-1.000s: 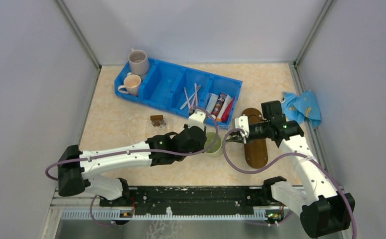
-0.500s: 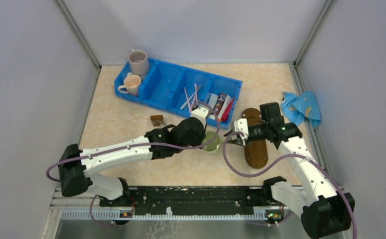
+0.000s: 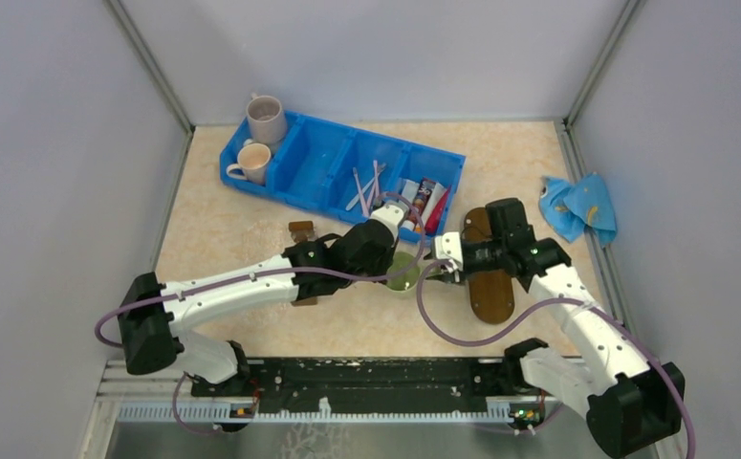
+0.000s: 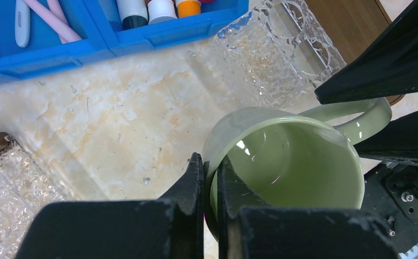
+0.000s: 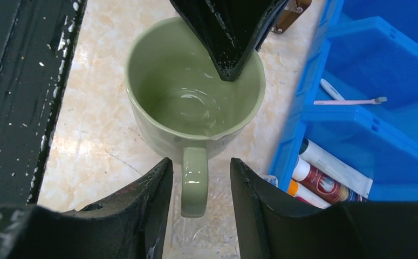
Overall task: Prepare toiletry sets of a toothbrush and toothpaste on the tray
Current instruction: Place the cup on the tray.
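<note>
My left gripper [image 4: 209, 168] is shut on the rim of a pale green mug [image 4: 287, 162], one finger inside and one outside. In the top view the left gripper [image 3: 392, 258] and the mug [image 3: 406, 275] are at mid-table. My right gripper [image 5: 198, 175] is open, with the mug's handle [image 5: 194, 186] between its jaws and not touching them. Pink and white toothbrushes [image 3: 366, 186] and toothpaste tubes [image 3: 424, 203] lie in the blue bin [image 3: 320, 158]. The dark brown oval tray [image 3: 491, 292] lies right of the mug, partly under my right arm.
Two pale mugs [image 3: 264, 120] stand in the bin's left end. A small brown block [image 3: 300, 229] sits left of my left wrist. A clear textured glass holder [image 4: 282, 54] lies between the mug and the bin. A blue cloth [image 3: 581, 206] is at the far right.
My right gripper has opened beside the green mug, so the handle now lies between its jaws. My left wrist has shifted slightly away from the base, still gripping the mug.
</note>
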`<state>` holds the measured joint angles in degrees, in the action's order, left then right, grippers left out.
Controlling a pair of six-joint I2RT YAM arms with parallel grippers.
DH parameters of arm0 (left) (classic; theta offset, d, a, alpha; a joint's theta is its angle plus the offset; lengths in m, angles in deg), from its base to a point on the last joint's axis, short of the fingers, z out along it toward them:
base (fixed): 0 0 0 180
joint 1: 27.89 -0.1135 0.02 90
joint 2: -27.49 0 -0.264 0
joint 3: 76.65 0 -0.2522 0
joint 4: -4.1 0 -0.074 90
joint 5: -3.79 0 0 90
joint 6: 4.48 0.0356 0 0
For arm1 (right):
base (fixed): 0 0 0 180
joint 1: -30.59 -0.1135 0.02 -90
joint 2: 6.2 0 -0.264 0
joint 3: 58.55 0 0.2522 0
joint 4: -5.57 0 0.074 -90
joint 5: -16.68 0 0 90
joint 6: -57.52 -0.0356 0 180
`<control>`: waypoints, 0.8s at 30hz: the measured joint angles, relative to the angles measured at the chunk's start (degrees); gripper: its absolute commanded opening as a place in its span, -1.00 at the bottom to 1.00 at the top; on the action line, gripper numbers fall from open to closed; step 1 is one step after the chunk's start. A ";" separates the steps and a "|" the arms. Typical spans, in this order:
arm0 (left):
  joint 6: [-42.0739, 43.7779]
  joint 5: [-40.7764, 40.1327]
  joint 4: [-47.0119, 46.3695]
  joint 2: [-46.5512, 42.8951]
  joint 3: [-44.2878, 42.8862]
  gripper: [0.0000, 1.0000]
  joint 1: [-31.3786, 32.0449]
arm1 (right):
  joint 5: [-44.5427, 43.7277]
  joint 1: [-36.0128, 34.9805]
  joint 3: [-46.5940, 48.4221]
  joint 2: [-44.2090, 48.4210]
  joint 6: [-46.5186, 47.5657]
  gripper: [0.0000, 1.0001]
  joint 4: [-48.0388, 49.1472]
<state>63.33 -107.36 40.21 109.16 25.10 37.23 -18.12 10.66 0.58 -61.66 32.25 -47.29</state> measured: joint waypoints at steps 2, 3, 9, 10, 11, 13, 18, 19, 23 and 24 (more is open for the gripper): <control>0.00 0.22 0.00 0.00 0.00 -1.00 -0.04 | -0.83 -0.31 -0.07 0.00 -0.02 -0.15 0.15; 0.00 0.28 0.00 0.00 0.00 -1.00 -0.04 | -1.11 -0.55 -0.07 0.02 -0.04 -0.19 0.17; 0.00 0.83 0.00 0.00 0.00 -1.00 -0.04 | -2.32 -2.73 -0.20 0.02 -0.46 -0.29 0.63; 0.00 0.87 0.00 0.00 0.00 -1.00 -0.04 | -2.56 -3.06 -0.37 0.02 -0.48 -0.29 0.87; 0.09 0.87 0.07 0.00 0.00 -1.00 -0.04 | -2.97 -3.41 -0.48 0.00 -0.50 -0.29 0.96; 0.24 0.87 0.39 -0.02 0.00 -1.00 -0.04 | -3.78 -4.00 -0.74 -0.04 -0.52 -0.30 1.36; 0.63 0.83 0.46 -0.07 0.00 -1.00 -0.07 | -4.92 -4.42 -0.74 -0.17 -0.74 -0.84 1.38; 0.74 0.83 0.46 -0.07 0.00 -1.00 -0.15 | -5.35 -4.39 -0.74 -0.20 -1.33 -0.99 1.60; 1.07 0.79 0.48 -0.13 0.00 -1.00 -0.33 | -5.79 -4.46 -0.72 -0.31 -1.77 -1.00 2.03; 1.20 0.79 0.48 -0.13 -0.02 -1.00 -0.42 | -5.79 -4.46 -0.70 -0.39 -1.79 -1.00 2.01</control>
<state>64.53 -106.57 40.69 109.03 25.08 36.82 -23.92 6.21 -0.12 -62.06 30.46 -45.28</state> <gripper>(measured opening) 0.066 0.190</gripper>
